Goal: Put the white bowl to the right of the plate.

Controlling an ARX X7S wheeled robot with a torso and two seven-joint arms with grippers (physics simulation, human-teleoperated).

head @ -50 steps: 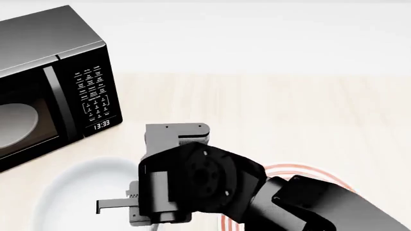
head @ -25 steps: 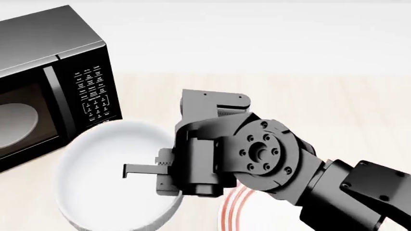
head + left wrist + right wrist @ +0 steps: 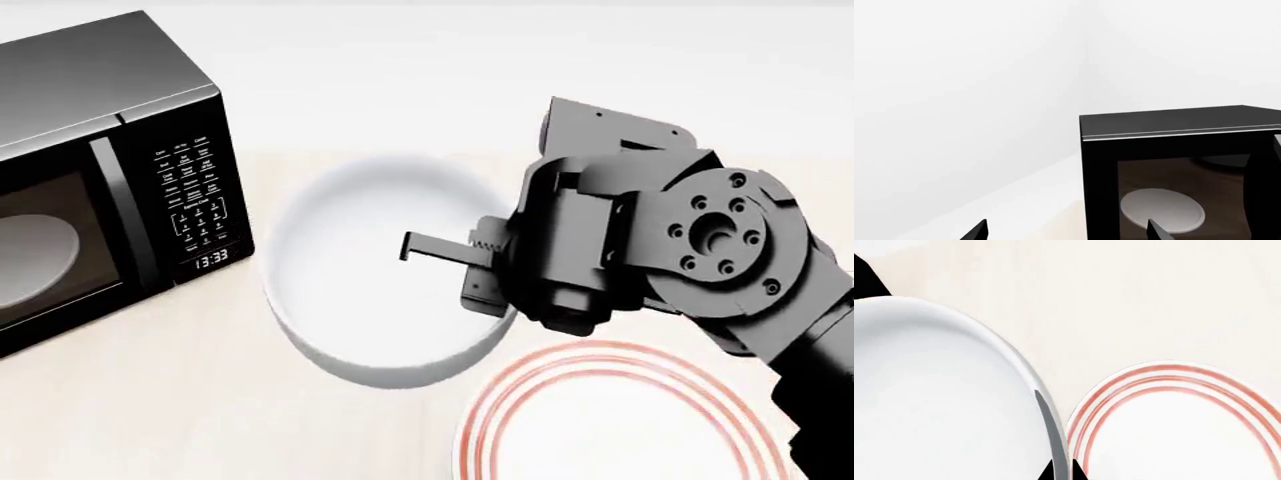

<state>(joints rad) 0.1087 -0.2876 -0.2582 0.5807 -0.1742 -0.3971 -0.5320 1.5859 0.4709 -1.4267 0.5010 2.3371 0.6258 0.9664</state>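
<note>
The white bowl [image 3: 374, 270] is plain, deep and glossy. It hangs above the table, left of and beyond the plate [image 3: 614, 420], a flat white plate with thin red rings at the near right. My right gripper [image 3: 491, 285] is shut on the bowl's right rim. In the right wrist view the fingertips [image 3: 1047, 472] pinch the rim of the bowl [image 3: 934, 400], and the plate [image 3: 1181, 430] lies just beside it. My left gripper [image 3: 1067, 235] is open and empty, facing the microwave; it is out of the head view.
A black microwave [image 3: 107, 170] stands at the left with a pale round dish [image 3: 1162, 210] inside. The light wooden table [image 3: 441, 420] runs to the right, beyond the plate. My right arm [image 3: 721, 260] hangs over the plate's far side.
My right gripper has lifted the white bowl and carried it away from me and to the right, from the near left to beside the plate's far left. The plate now shows more.
</note>
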